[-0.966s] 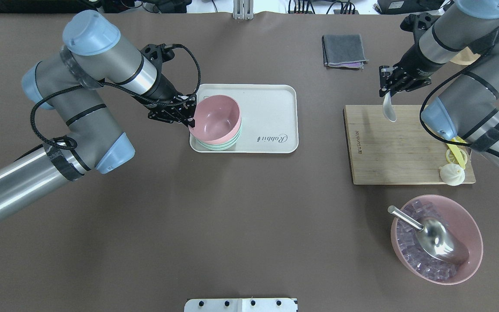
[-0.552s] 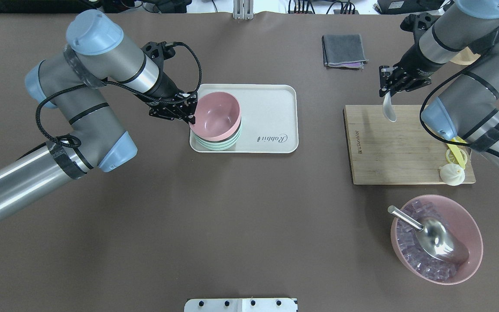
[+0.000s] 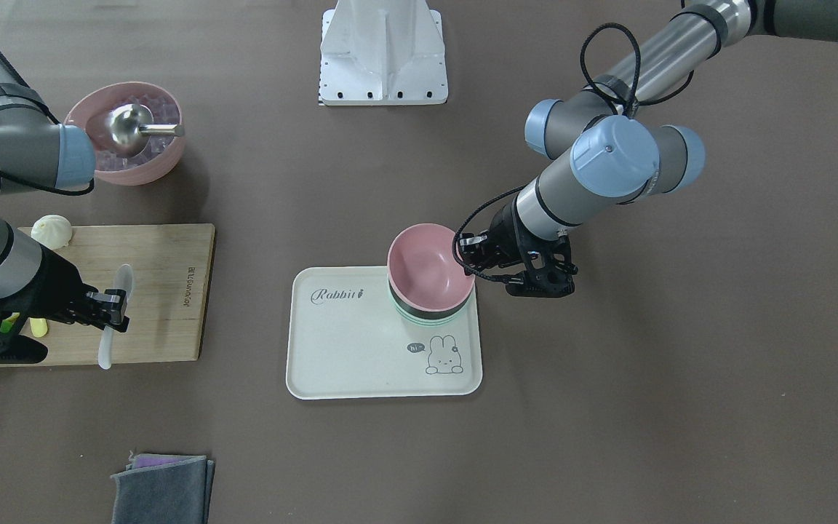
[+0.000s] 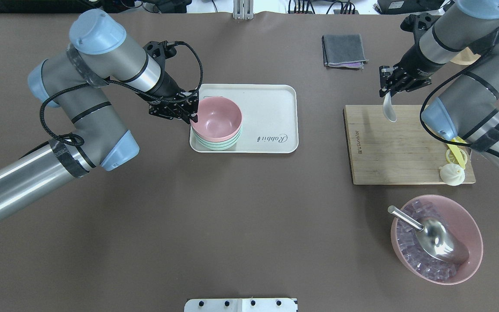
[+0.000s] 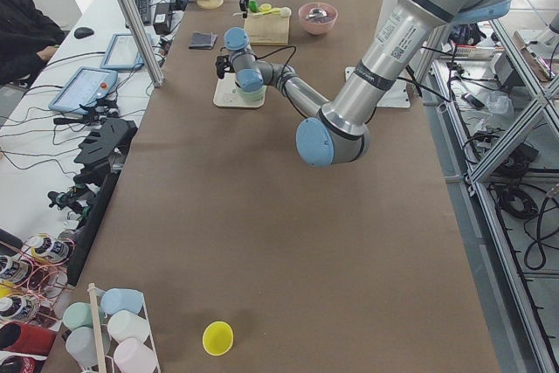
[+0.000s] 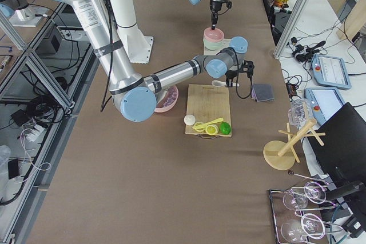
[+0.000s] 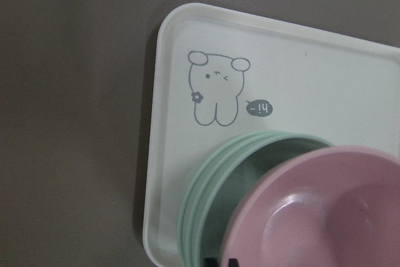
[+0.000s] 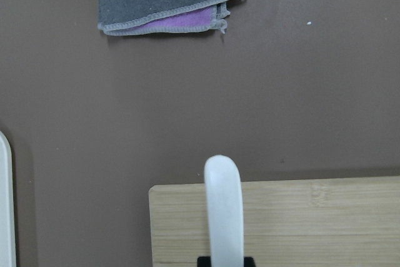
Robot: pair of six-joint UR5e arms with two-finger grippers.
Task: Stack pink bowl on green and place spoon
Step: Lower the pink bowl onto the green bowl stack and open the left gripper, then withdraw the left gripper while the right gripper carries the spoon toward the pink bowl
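"Pink bowl (image 4: pixel 216 115): where?"
"Atop the green bowls (image 4: pixel 215 145), lower-left corner of the tray (image 4: pixel 271 108), left of centre in the overhead view; stack just inside both tray edges. Left claw (image 4: pixel 192 116) opening at its left rim."
"Spoon (image 4: pixel 390 110)?"
"Upper right; handle grasped in the right claw (image 4: pixel 387 90), hanging over the top edge of the cutting board (image 4: pixel 405 147)."
"Open room?"
"Tray's right half bare; bare table (image 4: pixel 249 208) between tray and board."
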